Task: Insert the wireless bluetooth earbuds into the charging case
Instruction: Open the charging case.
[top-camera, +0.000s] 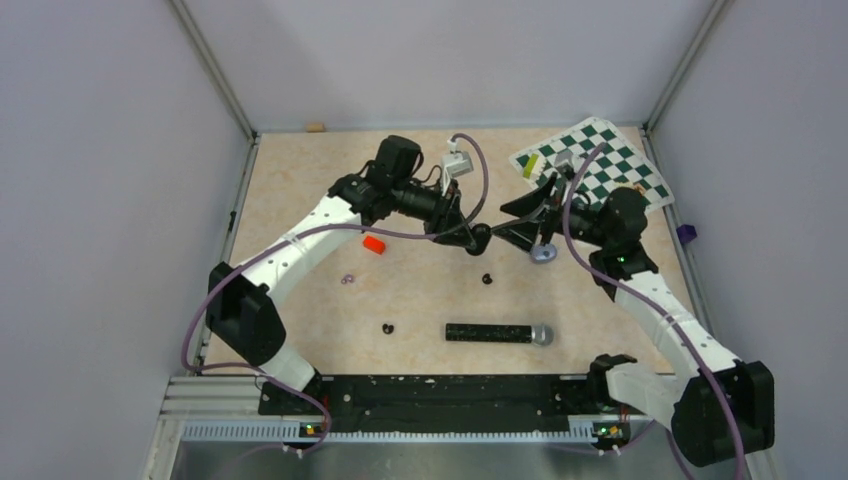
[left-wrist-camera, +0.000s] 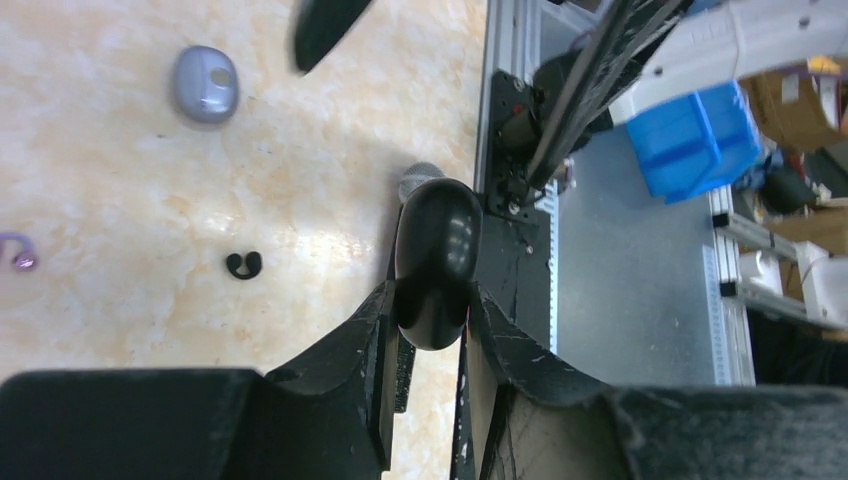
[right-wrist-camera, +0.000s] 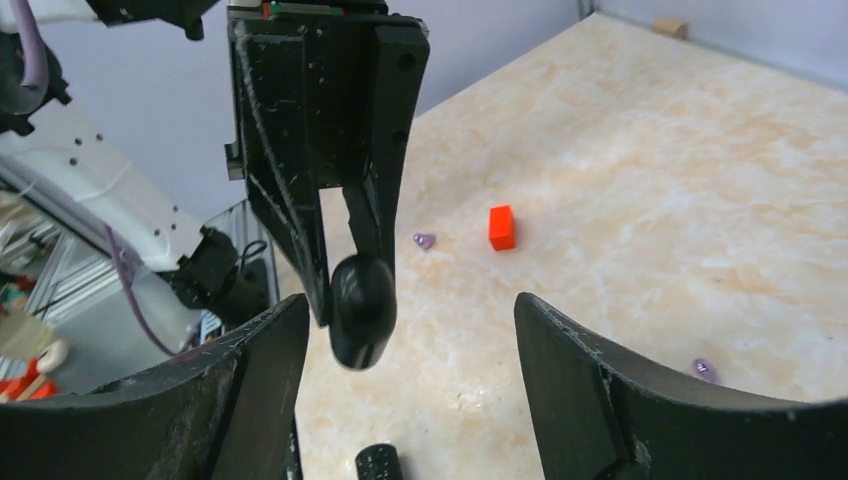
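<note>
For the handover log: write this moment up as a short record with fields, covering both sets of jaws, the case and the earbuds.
left jaws: shut on the charging case
right jaws: open, empty, facing the case
earbud one: loose on the table
earbud two: loose on the table, left of the microphone
task step: no earbud in the case yet

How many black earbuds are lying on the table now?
2. One earbud lies just below the raised charging case in the top view; the other earbud lies left of the microphone. None seems hidden.
</note>
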